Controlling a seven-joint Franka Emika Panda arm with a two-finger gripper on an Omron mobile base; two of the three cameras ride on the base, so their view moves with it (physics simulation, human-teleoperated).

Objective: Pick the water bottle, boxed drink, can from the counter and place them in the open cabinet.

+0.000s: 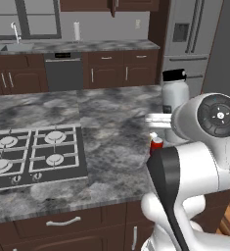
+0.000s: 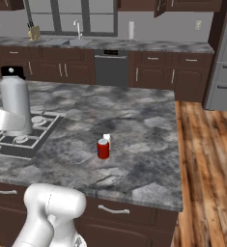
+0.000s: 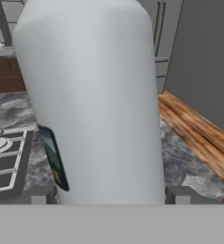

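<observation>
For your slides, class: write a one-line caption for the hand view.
Close-up of the pale water bottle held between the gripper's two fingertips, cooktop beside it.

Boxed drink [image 2: 106,139] just behind can [image 2: 103,149], both on counter [image 2: 144,130].

water bottle [image 3: 94,100] cap cut off in hand view, boxed drink [image 2: 106,138] half behind can [image 2: 103,149]

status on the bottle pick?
Gripper closed on water bottle. Bottle upright above counter. Can and boxed drink waiting, clear of it.
</observation>
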